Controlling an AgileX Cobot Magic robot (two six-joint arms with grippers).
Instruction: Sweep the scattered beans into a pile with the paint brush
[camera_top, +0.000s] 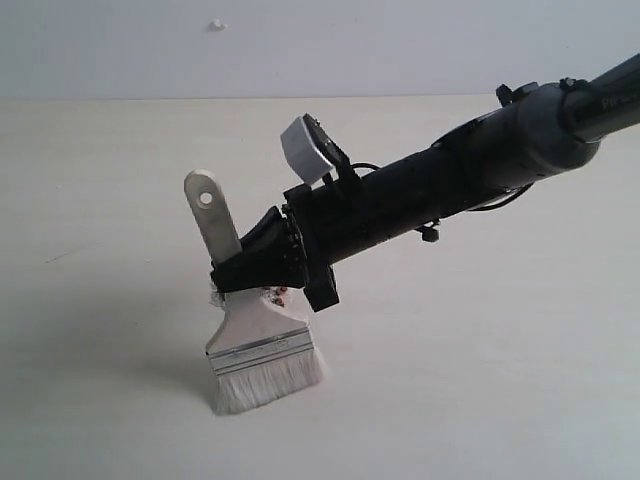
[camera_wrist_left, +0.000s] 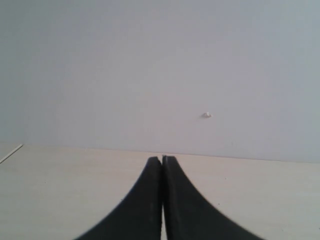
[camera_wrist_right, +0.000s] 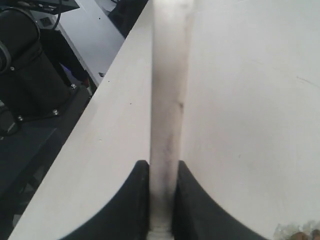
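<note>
Sweeping is the step in hand: the right end effector (camera_top: 243, 272) is clamped on the handle of the paint brush (camera_top: 262, 335), whose bristles (camera_top: 268, 382) press splayed on the table (camera_top: 480, 380), well in from its far edge. A few beans (camera_top: 276, 293) show just beyond the brush head, toward that edge; how many more it hides I cannot tell. The left end effector (camera_wrist_left: 162, 167) is closed and empty. The next move likely calls for a steady drag with the bristles held down
</note>
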